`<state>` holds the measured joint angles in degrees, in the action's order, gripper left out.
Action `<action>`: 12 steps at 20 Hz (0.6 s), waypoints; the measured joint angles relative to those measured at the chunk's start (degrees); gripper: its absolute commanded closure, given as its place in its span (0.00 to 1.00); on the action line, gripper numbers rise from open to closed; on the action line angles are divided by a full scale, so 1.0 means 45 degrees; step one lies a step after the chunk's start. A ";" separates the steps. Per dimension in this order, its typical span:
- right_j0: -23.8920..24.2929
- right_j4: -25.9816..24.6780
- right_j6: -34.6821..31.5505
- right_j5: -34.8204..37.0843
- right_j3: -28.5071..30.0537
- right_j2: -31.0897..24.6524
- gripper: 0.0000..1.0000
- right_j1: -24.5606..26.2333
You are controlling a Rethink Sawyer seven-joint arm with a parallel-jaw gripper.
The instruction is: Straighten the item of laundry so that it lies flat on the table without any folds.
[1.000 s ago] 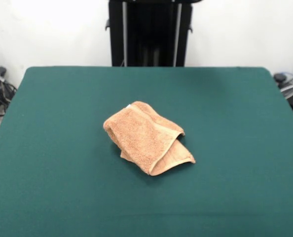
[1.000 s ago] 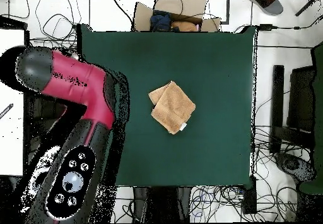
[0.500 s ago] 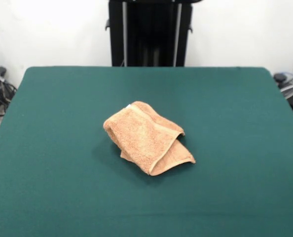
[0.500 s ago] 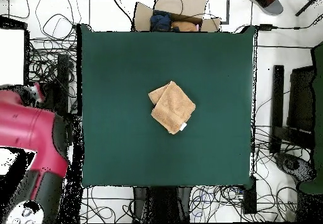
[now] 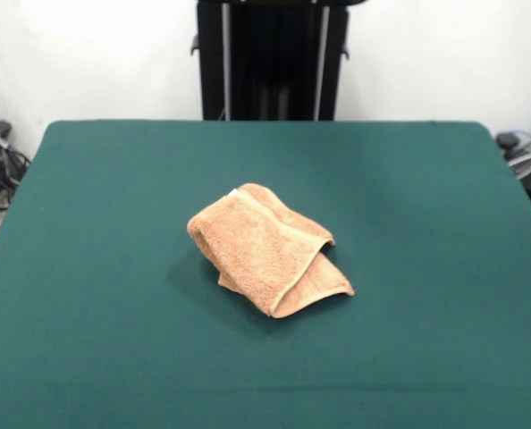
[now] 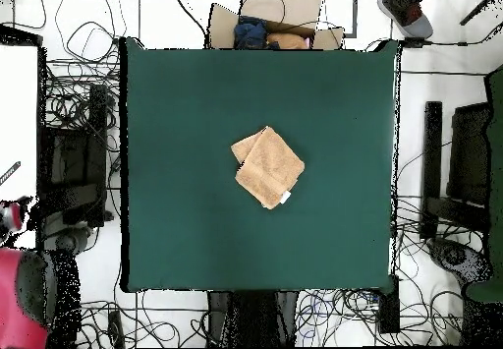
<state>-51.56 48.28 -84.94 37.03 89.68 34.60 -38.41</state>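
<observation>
The peach-orange towel lies folded over itself near the middle of the dark green table. One layer is lapped over another and a lower flap sticks out toward the front right. In the overhead view the towel forms a folded diamond with a white tag at its lower corner, on the table. The gripper shows in neither view. Only a red part of the arm shows at the lower left edge of the overhead view, off the table.
The black pedestal stands behind the table's far edge. A cardboard box with clothes sits beyond the table's top edge in the overhead view. Cables and dark equipment lie on the floor around the table.
The red arm has swung away from the table's left side toward the lower left corner of the overhead view. The towel has not moved.
</observation>
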 measured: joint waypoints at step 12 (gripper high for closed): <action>-0.2499 -0.0753 -0.2778 0.0000 0.0645 0.1006 0.00 -0.0644</action>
<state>-62.80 44.89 -97.45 37.03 92.58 39.13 -41.31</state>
